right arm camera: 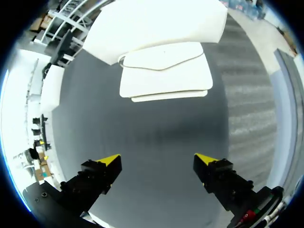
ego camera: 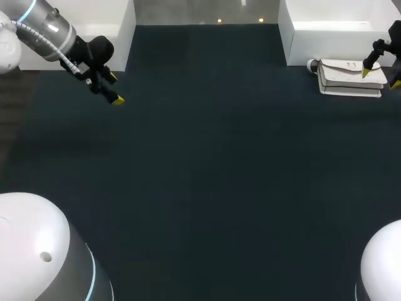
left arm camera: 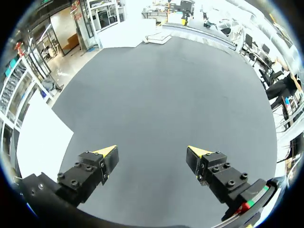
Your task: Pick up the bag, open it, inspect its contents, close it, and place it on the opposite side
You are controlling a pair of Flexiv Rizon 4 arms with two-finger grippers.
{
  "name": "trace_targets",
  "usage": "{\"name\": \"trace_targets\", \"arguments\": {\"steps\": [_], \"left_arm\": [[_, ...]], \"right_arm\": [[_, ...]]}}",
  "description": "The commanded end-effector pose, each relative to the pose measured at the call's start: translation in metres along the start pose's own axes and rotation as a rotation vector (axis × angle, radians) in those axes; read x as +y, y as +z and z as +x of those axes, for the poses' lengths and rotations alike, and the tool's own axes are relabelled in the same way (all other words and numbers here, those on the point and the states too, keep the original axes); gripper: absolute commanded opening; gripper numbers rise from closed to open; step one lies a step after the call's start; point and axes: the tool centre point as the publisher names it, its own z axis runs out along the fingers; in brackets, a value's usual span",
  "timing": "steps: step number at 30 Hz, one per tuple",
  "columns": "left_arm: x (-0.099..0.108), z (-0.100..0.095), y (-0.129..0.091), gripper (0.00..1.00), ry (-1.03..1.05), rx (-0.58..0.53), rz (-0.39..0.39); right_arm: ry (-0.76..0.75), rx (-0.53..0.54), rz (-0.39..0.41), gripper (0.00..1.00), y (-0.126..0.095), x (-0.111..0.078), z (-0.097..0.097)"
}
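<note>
A white flap bag (ego camera: 343, 76) lies flat on the dark table at the far right, just in front of a white box. My right gripper (ego camera: 380, 79) hovers above the bag's right end, open and empty. In the right wrist view the bag (right arm camera: 166, 73) lies ahead of the open gripper (right arm camera: 156, 159), flap side up, with a gap of bare table between them. My left gripper (ego camera: 115, 88) hangs at the far left of the table, also open and empty. In the left wrist view, only dark table shows between the spread fingers of that gripper (left arm camera: 152, 152).
A white box (ego camera: 119, 31) stands at the back left and another white box (ego camera: 338, 28) at the back right, right behind the bag. The dark table surface (ego camera: 207, 163) stretches between them. A white box wall (left arm camera: 42, 137) sits beside my left gripper.
</note>
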Motion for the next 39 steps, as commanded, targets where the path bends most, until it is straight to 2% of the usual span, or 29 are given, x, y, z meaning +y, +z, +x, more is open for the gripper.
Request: {"name": "trace_targets", "arguments": {"steps": [1, 7, 22, 36, 39], "left_arm": [[0.001, -0.009, 0.011, 1.00, 0.075, 0.039, 0.246], [-0.006, -0.015, 0.023, 1.00, 0.087, 0.049, 0.259], [-0.023, -0.024, 0.051, 1.00, 0.133, 0.050, 0.230], [-0.030, -0.032, 0.065, 1.00, 0.164, 0.075, 0.240], [-0.030, -0.032, 0.065, 1.00, 0.164, 0.075, 0.240]], "right_arm": [[0.015, 0.045, 0.039, 1.00, 0.002, 0.019, -0.012], [0.036, 0.043, 0.044, 1.00, 0.004, 0.033, -0.026], [0.073, 0.094, 0.055, 1.00, 0.018, 0.060, -0.057], [0.107, 0.116, 0.054, 1.00, 0.020, 0.079, -0.077], [0.119, 0.163, 0.049, 1.00, 0.025, 0.085, -0.085]]}}
